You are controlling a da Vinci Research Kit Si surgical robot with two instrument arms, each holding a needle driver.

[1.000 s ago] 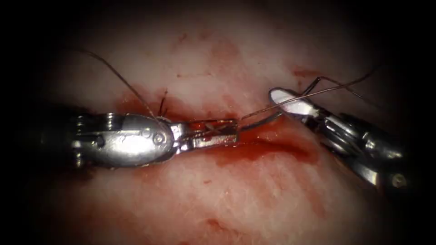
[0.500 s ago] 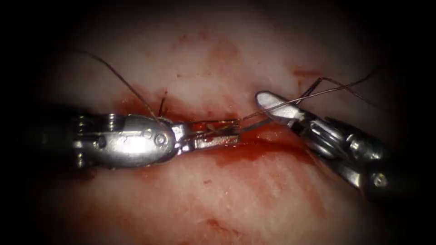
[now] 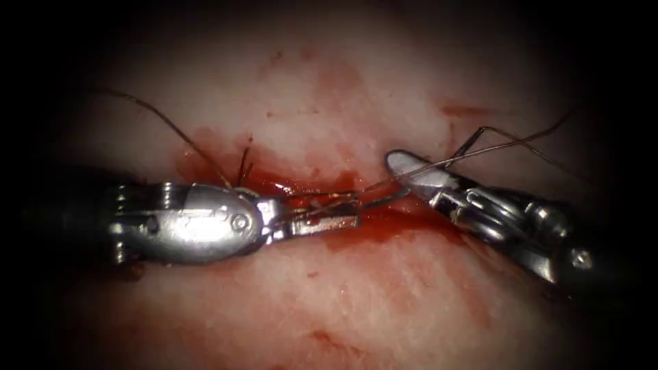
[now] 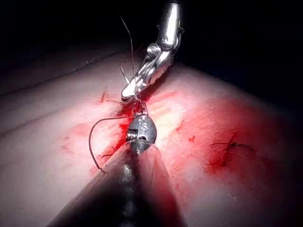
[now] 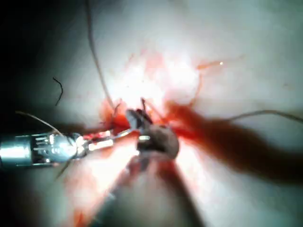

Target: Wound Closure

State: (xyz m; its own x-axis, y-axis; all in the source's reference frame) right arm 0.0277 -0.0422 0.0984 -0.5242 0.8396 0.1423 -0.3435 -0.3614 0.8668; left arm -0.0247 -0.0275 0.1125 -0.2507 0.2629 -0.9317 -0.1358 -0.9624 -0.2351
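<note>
While looking down through the endoscope, find the left tool parted around the needle above the cut in the tissue; cannot tell where along its curve, nor whether its far end sits in the tissue. Cannot tell how the right tool, just beside that end, is set. Keep the thread clear of it.

From the left wrist, see both tools nearly touching over red fluid; judge best done slowly, grip firm.

From the right wrist, same meeting, blurred.
</note>
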